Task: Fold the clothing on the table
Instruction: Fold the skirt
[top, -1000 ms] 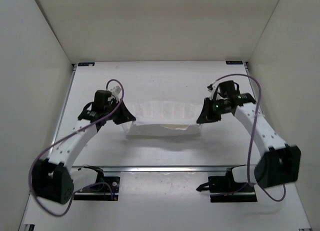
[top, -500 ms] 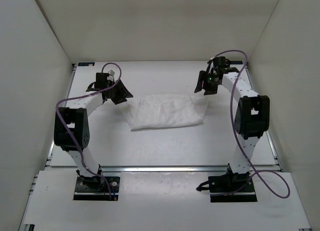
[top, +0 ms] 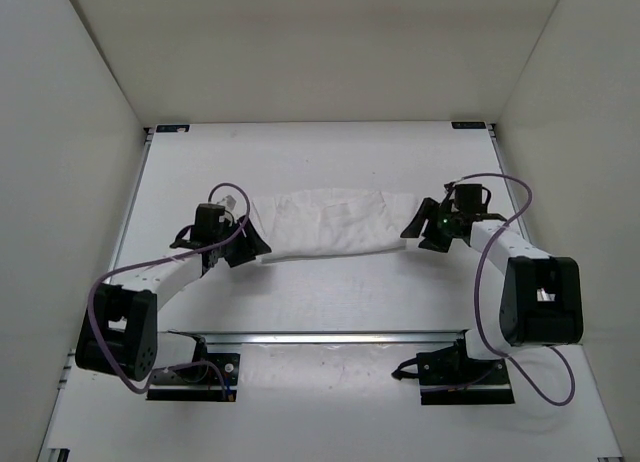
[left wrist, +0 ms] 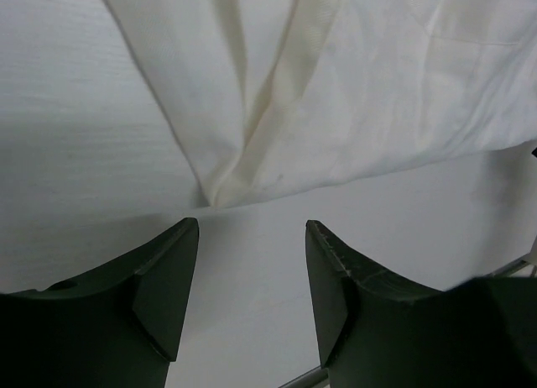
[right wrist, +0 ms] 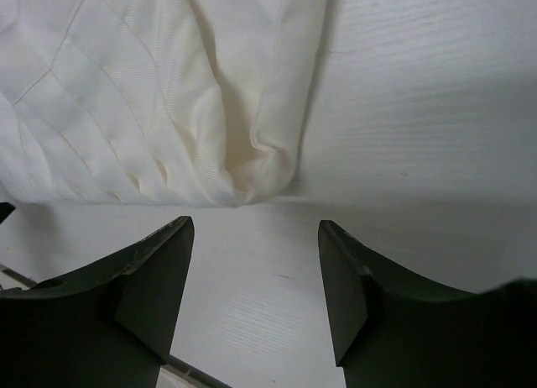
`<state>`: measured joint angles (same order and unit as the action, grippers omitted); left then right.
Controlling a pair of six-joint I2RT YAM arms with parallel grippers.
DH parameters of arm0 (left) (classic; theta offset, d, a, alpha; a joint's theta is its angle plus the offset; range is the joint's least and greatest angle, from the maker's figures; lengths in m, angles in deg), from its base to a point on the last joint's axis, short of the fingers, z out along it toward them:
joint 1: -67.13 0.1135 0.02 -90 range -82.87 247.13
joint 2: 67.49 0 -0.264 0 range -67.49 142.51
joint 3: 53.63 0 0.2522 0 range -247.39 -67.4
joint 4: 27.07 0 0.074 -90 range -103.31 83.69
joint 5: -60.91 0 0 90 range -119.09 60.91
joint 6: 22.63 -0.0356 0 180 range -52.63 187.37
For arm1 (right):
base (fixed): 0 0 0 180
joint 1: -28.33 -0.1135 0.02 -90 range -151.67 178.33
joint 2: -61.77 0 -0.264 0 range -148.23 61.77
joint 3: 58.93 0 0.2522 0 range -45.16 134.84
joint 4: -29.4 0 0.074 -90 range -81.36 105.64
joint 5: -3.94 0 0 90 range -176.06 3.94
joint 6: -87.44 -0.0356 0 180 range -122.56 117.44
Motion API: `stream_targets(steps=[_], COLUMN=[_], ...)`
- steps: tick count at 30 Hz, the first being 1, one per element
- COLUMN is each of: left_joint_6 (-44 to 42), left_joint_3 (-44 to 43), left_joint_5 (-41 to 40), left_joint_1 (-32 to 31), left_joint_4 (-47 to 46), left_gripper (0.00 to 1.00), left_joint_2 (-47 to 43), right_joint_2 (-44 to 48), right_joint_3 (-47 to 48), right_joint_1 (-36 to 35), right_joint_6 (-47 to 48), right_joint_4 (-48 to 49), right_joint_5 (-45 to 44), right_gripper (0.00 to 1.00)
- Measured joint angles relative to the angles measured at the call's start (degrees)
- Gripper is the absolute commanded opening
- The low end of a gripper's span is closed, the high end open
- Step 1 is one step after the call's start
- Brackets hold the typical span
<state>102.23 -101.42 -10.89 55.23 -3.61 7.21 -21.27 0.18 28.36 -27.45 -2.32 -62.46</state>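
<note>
Clothing: the clothing (top: 325, 222) lies flat on the table (top: 330, 297) as a long folded band. It runs left to right across the middle, and each end is just beside a gripper.
Cloth surface: white and thin, with soft creases and faint ribbed lines. In the left wrist view the layers meet in a folded corner.
Left gripper: the left gripper (top: 250, 244) sits low over the table, just off the band's near left corner. Its jaws stand well apart and hold nothing. Only bare table shows between its dark fingers (left wrist: 159, 279), and the cloth corner lies just ahead of the gap.
Right gripper: the right gripper (top: 412, 232) is at the band's right end, also low. It is spread wide and empty. From its wrist view, the bunched right corner of the cloth lies just ahead of the fingers, untouched.
Arms: both are bent low, with elbows out toward the side walls (top: 70, 182). Purple cables (top: 495, 272) loop off them.
Table: matte white, with a metal rail (top: 330, 335) along the near edge.
</note>
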Motion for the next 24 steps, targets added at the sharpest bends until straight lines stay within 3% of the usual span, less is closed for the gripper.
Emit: stream_targets(steps=[12,15,16,18,19,21,22,24], left_joint_6=[3.28,4.02,4.17,4.35,4.26,4.20,4.31,4.22], left_joint_3=[2.95,2.80,2.64,2.34,2.10,1.86,1.68,1.07], left_joint_5=[-4.52,-5.01,-5.18,-5.73,-5.88,-5.92,-5.92,-5.79], left_joint_1=[-3.82,-4.00,-4.02,-4.07,-4.02,-4.11,-4.22,-4.52], left_joint_4=[-7.02,-9.94,-10.62,-11.56,-12.26,-12.50,-12.81,-13.22], left_gripper=[0.64,0.55,0.45,0.29,0.16,0.08,0.01,0.00], left_joint_2=[5.44,7.06,7.63,9.01,10.34,10.84,11.39,12.15], right_joint_2=[-4.39,-6.62,-7.41,-8.37,-8.87,-10.25,-10.80,-11.32], right_joint_3=[-3.76,-4.35,-4.46,-4.48,-4.48,-4.48,-4.55,-5.01], right_joint_1=[-0.72,-0.94,-1.05,-1.14,-1.11,-1.01,-0.96,-0.81], right_joint_6=[-6.03,-7.54,-8.11,-9.27,-9.68,-10.51,-11.17,-11.69], right_joint_4=[12.28,13.86,14.29,16.02,16.98,18.62,19.12,19.41], right_joint_5=[6.40,7.15,7.19,7.91,7.93,8.35,8.28,7.78], right_gripper=[0.57,0.57,0.57,0.48,0.26,0.02,0.00,0.00])
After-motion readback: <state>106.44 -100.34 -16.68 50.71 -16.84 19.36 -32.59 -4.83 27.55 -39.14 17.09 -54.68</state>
